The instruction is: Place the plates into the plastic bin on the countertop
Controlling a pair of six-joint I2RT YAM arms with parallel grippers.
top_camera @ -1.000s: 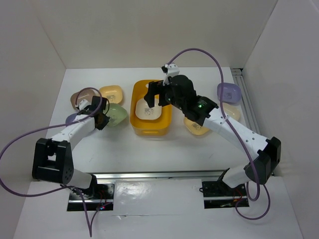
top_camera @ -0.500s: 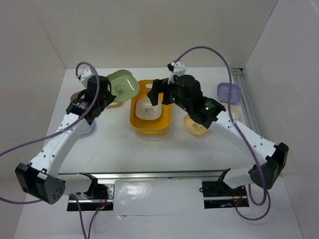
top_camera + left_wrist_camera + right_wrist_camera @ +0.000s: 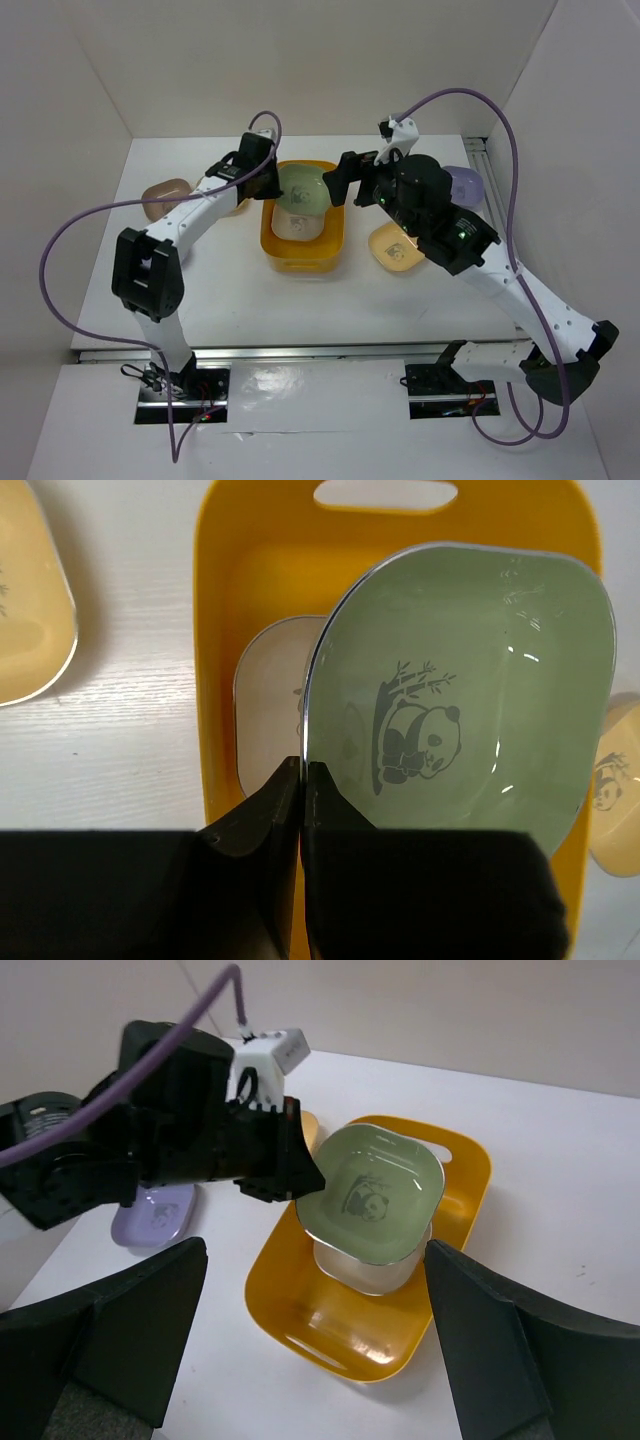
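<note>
Though the counter [image 3: 230, 290] bears at least three loose plates, a taupe plate [image 3: 165, 192] at the left, a yellow plate [image 3: 395, 247] and a lavender plate [image 3: 462, 183] at the right, the bin [image 3: 300, 263] holds one cream plate [image 3: 297, 228]. The left tool [image 3: 302, 770] clamps a green plate [image 3: 470, 690] by its rim above the bin; the right tool [image 3: 336, 182] hangs empty, spread wide.

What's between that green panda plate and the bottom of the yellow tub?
A cream plate, lying in the plastic bin beneath the green plate. The left wrist view shows it clearest.

7 plates [image 3: 300, 187] vis., 1 bin [image 3: 300, 266]
</note>
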